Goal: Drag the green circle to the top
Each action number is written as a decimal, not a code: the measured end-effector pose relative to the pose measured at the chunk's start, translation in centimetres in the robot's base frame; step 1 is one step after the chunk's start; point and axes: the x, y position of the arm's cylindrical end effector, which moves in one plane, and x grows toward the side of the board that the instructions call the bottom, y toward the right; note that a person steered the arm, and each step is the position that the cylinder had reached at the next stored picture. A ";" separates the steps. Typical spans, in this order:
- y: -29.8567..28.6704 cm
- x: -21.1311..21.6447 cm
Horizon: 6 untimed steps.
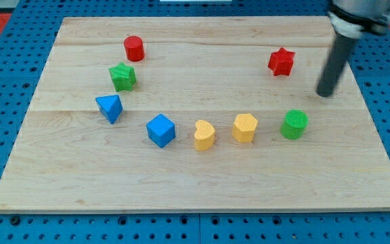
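Your tip [326,93] (a bare rod, no gripper to open or hold anything) sits up-right of the green circle [294,125], so swing below it first.

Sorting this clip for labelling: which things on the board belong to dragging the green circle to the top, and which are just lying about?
Belongs to the job:
green circle, at the view's right
my tip, just up and right of it, apart

Just lying about:
red star
red cylinder
green star
blue triangle
blue cube
yellow heart
yellow hexagon
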 end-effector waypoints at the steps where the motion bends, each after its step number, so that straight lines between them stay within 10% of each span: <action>1: -0.7 7.5; 2: -5.2 11.7; 6: -9.5 1.8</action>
